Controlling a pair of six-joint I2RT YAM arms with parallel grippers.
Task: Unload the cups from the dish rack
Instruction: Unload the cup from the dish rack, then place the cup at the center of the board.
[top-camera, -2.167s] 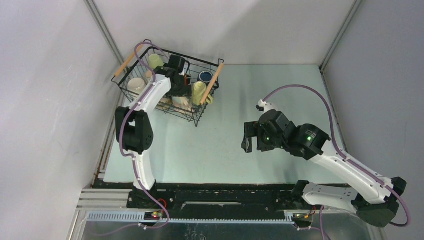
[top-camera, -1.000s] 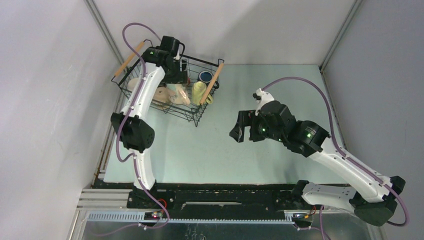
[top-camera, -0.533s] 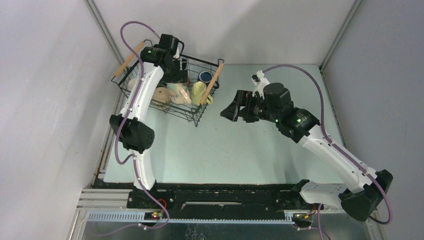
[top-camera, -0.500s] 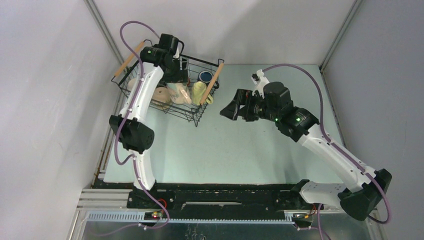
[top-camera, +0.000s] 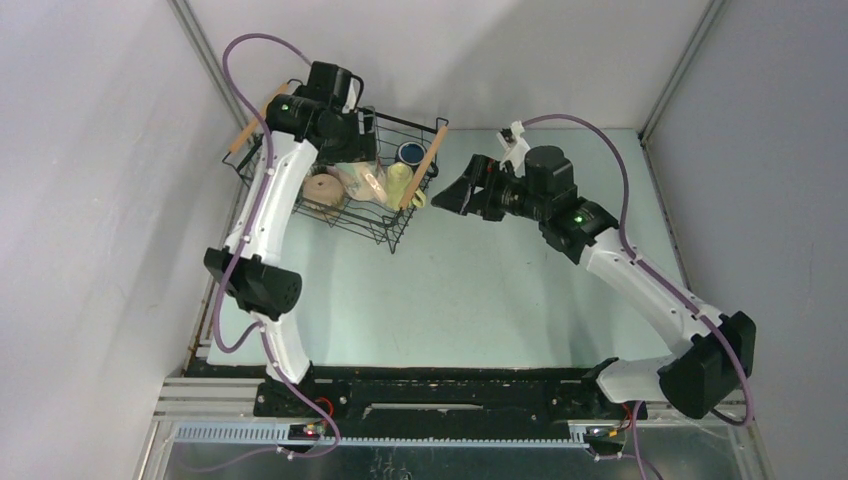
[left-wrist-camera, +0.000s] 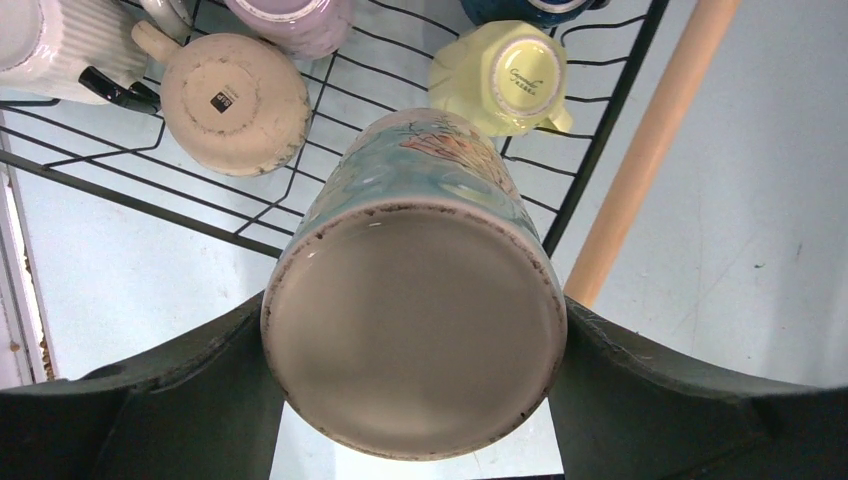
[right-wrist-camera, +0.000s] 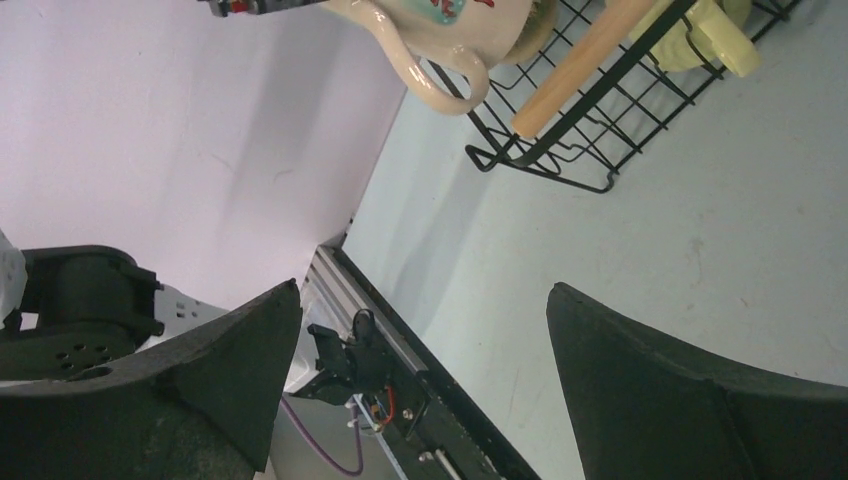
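Cups (left-wrist-camera: 235, 100) crowd the dish rack (left-wrist-camera: 590, 130) beneath the held painted mug (left-wrist-camera: 415, 320).

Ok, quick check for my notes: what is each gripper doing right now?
Left gripper: closed on a painted mug.
Right gripper: open, holding nothing.

left arm (top-camera: 268, 200), right arm (top-camera: 640, 285): white link shells, black joint housings, black bases. purple cable (top-camera: 565, 117) looping along each. green light (top-camera: 577, 214) on wrist housing. fingers (left-wrist-camera: 150, 400) matte black, broad, curved inner edges.
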